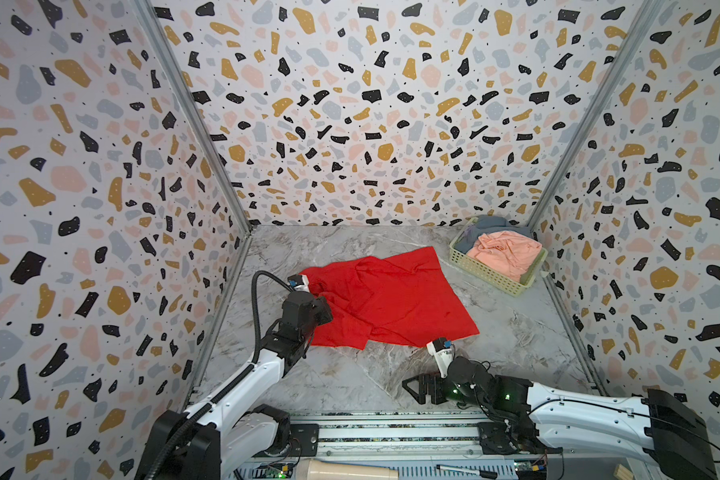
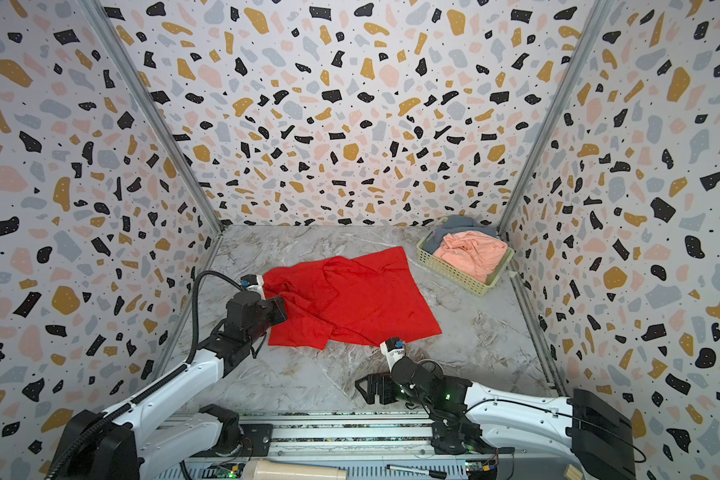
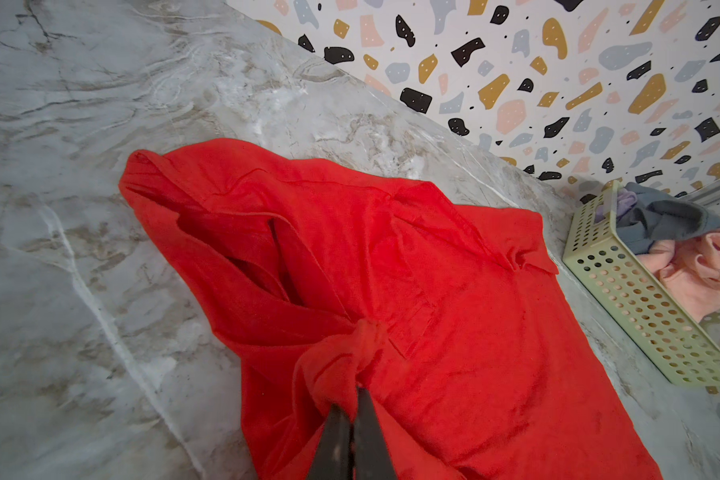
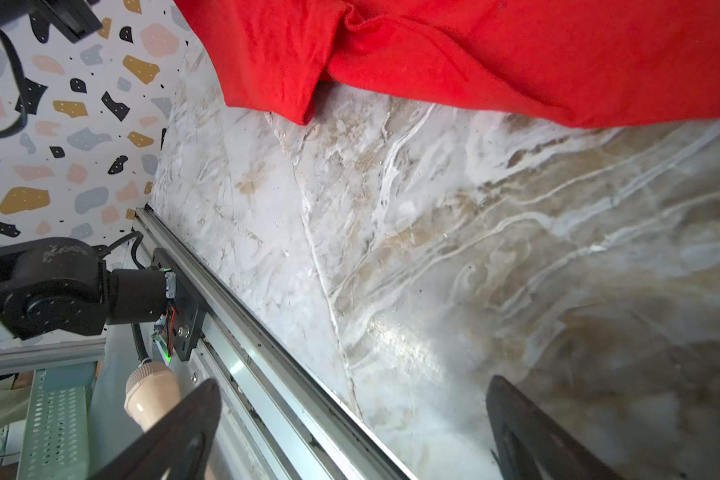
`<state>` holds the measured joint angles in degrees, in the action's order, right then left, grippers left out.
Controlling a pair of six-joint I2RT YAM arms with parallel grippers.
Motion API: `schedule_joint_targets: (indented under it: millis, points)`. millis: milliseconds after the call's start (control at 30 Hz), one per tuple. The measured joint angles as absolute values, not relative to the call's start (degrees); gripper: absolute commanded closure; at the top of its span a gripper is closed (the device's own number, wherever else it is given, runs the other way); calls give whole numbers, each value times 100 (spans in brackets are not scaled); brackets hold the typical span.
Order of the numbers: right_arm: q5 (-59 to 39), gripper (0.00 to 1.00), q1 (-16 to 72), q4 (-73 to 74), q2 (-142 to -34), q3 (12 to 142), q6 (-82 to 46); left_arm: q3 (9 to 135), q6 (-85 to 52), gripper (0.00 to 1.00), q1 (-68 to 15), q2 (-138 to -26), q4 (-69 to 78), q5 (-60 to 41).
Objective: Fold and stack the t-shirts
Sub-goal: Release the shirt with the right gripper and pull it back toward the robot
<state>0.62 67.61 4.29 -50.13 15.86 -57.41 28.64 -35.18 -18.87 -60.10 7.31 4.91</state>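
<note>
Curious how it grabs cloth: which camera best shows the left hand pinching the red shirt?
The left wrist view: the left hand is shut on a bunched fold of the red shirt. In both top views the arm's black wrist covers that pinch. The right wrist view shows only the shirt's edge.

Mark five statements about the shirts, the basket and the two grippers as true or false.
1. The left gripper is shut on the red shirt. True.
2. The right gripper grips the red shirt. False: it is open and holds nothing.
3. The pink shirt lies in the basket. True.
4. The red shirt is neatly folded. False: it lies rumpled on the table.
5. The grey-blue shirt lies on the table. False: it is in the basket.
</note>
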Motion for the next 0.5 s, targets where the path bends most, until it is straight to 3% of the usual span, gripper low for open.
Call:
schedule_joint_targets:
  millis: [300,500]
  points:
    - [491,1,7183,-532,-4547,1594,-6034,2864,-3520,100,-1951,-5920,666,366]
    - [1028,1,6462,-1063,-3874,1590,-6012,2864,-3540,100,-1968,-5682,596,355]
